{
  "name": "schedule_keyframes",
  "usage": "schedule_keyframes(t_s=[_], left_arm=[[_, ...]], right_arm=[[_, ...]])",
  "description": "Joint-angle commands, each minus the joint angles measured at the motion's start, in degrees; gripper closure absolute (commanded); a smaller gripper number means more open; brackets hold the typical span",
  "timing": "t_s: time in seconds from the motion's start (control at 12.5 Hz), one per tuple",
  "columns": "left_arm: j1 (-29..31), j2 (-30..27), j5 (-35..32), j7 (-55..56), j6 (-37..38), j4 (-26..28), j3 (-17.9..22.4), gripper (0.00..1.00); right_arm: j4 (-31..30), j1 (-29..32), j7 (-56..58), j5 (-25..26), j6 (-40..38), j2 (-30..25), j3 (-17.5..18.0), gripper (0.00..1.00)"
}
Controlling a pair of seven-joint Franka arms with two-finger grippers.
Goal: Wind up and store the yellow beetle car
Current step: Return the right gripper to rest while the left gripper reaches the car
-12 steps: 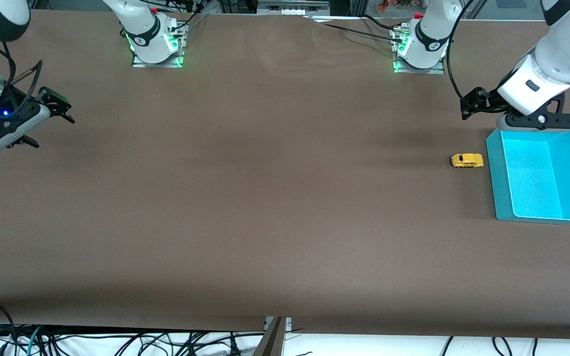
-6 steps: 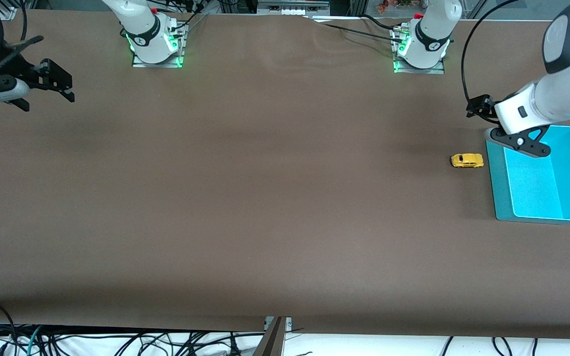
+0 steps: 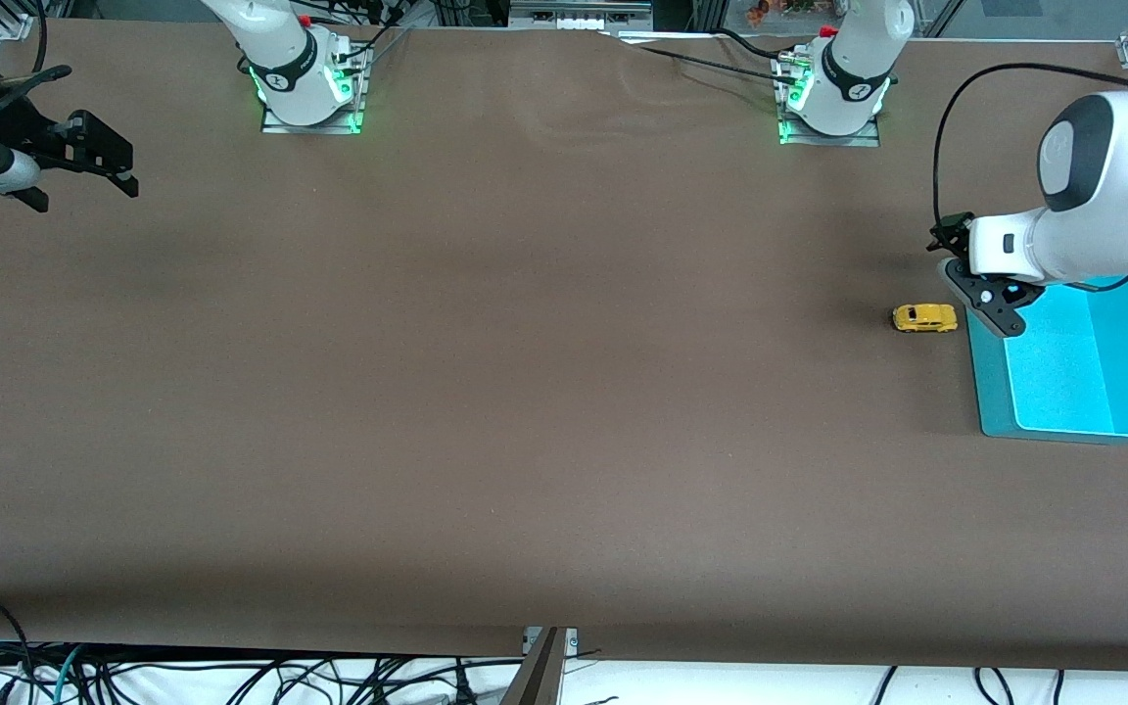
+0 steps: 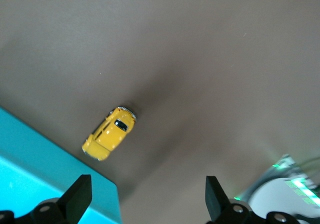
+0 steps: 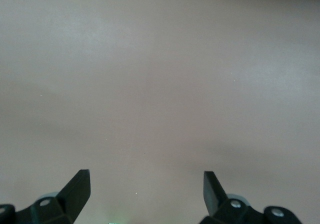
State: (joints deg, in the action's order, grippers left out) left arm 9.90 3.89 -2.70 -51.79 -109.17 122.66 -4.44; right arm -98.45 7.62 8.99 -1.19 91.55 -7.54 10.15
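I hang my left gripper (image 3: 983, 294), fingers spread wide and empty, over the teal tray (image 3: 990, 392) corner to drop onto the yellow beetle car (image 3: 924, 317) resting on the table just beside the tray, while my right gripper (image 3: 84, 157), also spread, waits over its own end.

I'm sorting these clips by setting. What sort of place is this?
Most likely a robotics lab. Two arms are bolted to a table under a plain brown cover; the left gripper hangs open by a yellow toy car and turquoise tray, the right gripper waits open, and loose cables trail below.
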Motion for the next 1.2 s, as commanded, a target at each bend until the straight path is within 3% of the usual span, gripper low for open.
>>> schedule_keyframes(t_s=[0.0,0.32,0.64,1.12], left_arm=[[3.10,1.19,-2.04,-8.82,-11.46,8.71,-0.66,0.00],[4.42,5.50,-5.10,-21.14,-22.30,10.94,-0.66,0.00],[4.87,7.18,-12.22,-22.48,-30.04,12.96,-0.66,0.00],[7.15,11.22,-15.05,-22.56,-36.90,14.45,-0.66,0.00]], right_arm=[[1.59,-0.68,-2.48,0.13,-1.37,1.04,-0.57,0.00],[2.64,-0.50,-2.66,0.22,-1.28,1.13,-0.66,0.00],[3.79,-0.32,-2.92,-0.31,-1.28,2.27,-0.93,0.00],[3.70,-0.15,-2.84,-0.04,-1.37,2.53,-1.01,0.00]])
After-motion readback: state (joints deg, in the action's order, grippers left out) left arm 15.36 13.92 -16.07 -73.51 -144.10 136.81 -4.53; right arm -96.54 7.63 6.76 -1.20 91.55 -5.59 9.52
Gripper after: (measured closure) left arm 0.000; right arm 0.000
